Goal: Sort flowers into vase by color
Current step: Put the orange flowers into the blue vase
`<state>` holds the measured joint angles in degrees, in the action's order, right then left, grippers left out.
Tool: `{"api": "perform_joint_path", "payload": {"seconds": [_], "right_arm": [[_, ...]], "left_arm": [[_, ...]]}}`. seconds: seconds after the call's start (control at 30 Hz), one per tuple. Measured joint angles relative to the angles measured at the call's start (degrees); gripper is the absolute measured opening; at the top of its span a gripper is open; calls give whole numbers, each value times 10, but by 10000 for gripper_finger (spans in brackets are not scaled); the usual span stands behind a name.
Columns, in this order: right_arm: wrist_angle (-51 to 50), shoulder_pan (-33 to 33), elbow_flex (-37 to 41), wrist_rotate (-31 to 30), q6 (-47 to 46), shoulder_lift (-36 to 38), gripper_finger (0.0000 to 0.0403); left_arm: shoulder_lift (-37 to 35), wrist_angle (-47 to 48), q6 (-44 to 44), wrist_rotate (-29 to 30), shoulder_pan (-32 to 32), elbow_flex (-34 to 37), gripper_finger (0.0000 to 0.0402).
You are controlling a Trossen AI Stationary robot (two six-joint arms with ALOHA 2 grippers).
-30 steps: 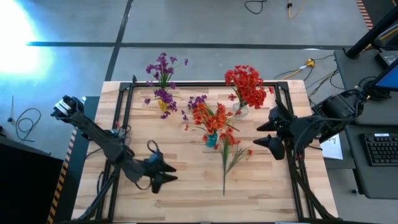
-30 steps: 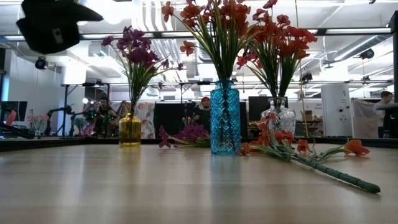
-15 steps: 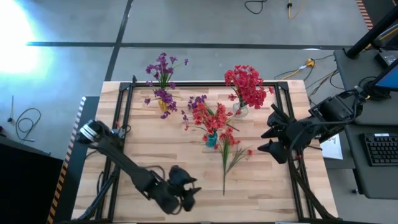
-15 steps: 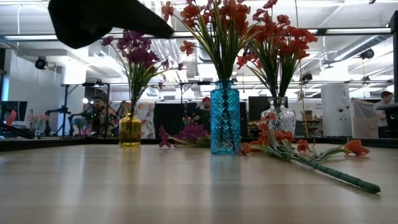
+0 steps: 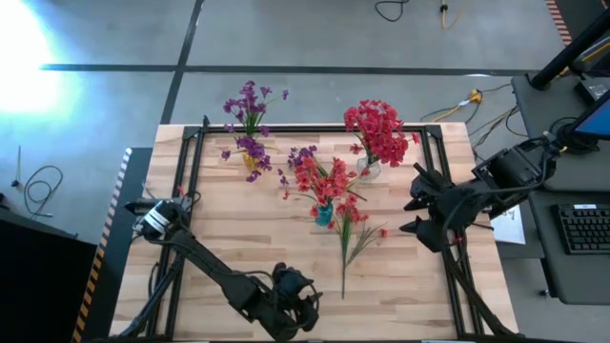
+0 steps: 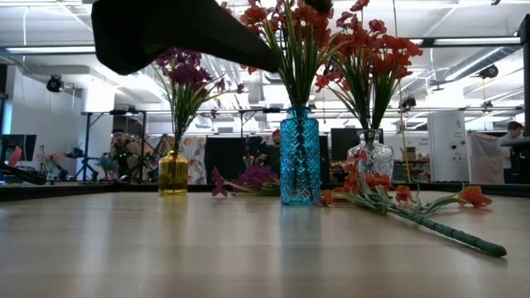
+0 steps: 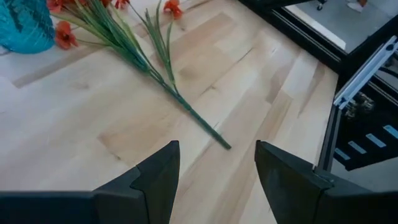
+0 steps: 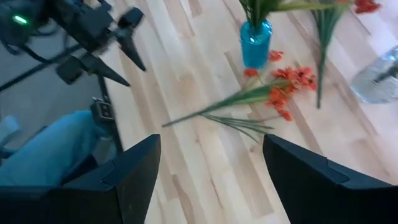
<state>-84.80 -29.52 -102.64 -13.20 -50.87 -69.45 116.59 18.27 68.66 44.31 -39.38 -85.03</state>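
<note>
One red flower sprig (image 5: 349, 240) lies flat on the table, its stem end (image 7: 214, 134) toward the near edge. A purple sprig (image 5: 301, 155) lies behind the blue vase (image 5: 324, 213), which holds red flowers. A yellow vase (image 5: 251, 164) holds purple flowers, and a clear vase (image 5: 369, 170) holds red ones. My left gripper (image 5: 307, 303) hovers open near the near edge, just left of the lying sprig's stem end, and touches nothing. My right gripper (image 5: 413, 214) hangs open above the table's right side, and the red sprig (image 8: 249, 99) lies to the left of it.
A black metal frame (image 5: 191, 181) runs along the table's left, far and right sides. Bare wood (image 5: 238, 229) lies between the left frame and the blue vase. Beyond the table's right edge are a desk and a keyboard (image 5: 581, 229).
My left gripper has swung from the table's left part toward the near edge and to the right, sinking a little and tipping downward, and now hovers beside the lying red sprig's stem end. Its fingers stay open. The flowers and vases have kept still.
</note>
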Motion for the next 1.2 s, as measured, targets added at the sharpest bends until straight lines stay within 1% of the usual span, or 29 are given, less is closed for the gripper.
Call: {"api": "perform_joint_path", "payload": {"seconds": [0.23, 0.33, 0.47, 0.53, 0.63, 0.77, 0.93, 1.07, 1.2], "right_arm": [[-7, -7, 41, -3, 0, 0, 274], [0, -10, 73, -3, 1, 0, 274], [0, -21, 122, -5, 34, 0, 274], [3, -28, 145, -5, 36, 0, 274], [13, -39, 175, -5, 35, 0, 274], [17, -49, 197, -4, 23, 0, 274], [20, -55, 200, -3, 14, 0, 274], [22, -55, 199, -3, 14, 0, 274], [24, -55, 199, -3, 14, 0, 274]], "left_arm": [[0, 13, 10, 4, 0, -1, 197], [0, 13, 10, 4, 1, -1, 197], [0, 15, 10, 4, 2, -1, 197], [0, 14, 9, 8, 3, -1, 197], [8, -16, 9, 32, 7, -1, 197], [44, -82, 1, 54, 18, -5, 197], [106, -93, -19, 70, 32, -64, 197], [145, -50, -22, 75, 43, -117, 197], [165, -9, -9, 77, 50, -157, 197]]}}
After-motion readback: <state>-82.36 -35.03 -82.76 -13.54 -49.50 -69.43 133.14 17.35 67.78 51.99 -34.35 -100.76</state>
